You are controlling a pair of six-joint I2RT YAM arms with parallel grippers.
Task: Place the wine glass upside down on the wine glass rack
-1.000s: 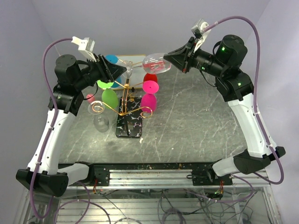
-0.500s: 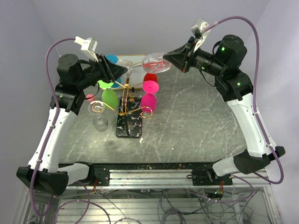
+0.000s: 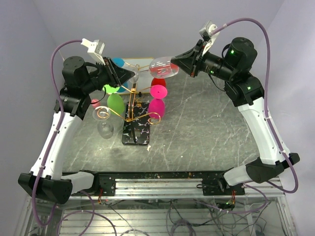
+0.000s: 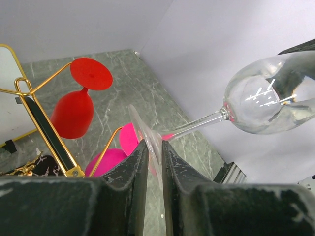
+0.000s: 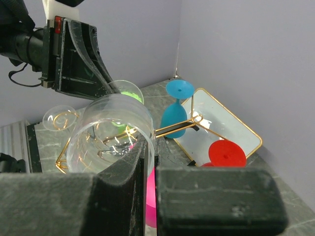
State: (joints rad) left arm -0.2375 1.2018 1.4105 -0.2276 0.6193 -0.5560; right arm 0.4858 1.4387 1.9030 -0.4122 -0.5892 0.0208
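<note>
— What did we get on the left from overhead?
— The left gripper [image 3: 132,74] sat at the foot of the clear wine glass [image 3: 160,66]. The glass lay sideways in the air, above the wine glass rack [image 3: 137,130]. Only the left wrist camera showed the foot's disc slipped between the two fingers [image 4: 133,167], with the jaws narrowed close about it. We couldn't tell whether they actually pinched it.
— And on the right?
— The right gripper [image 3: 173,63] met the bowl. Its wrist view gave us what overhead didn't: the jaws clenched on the bowl's rim, with the glass wall between them. It also showed a blue goblet [image 5: 174,115] foot-up on a rack arm, next to the white gold-rimmed tray [image 5: 231,125].
— What was hidden?
— Overhead, the stem blurred into the rack's gold post, and the left arm covered part of the green goblet [image 3: 115,103].
</note>
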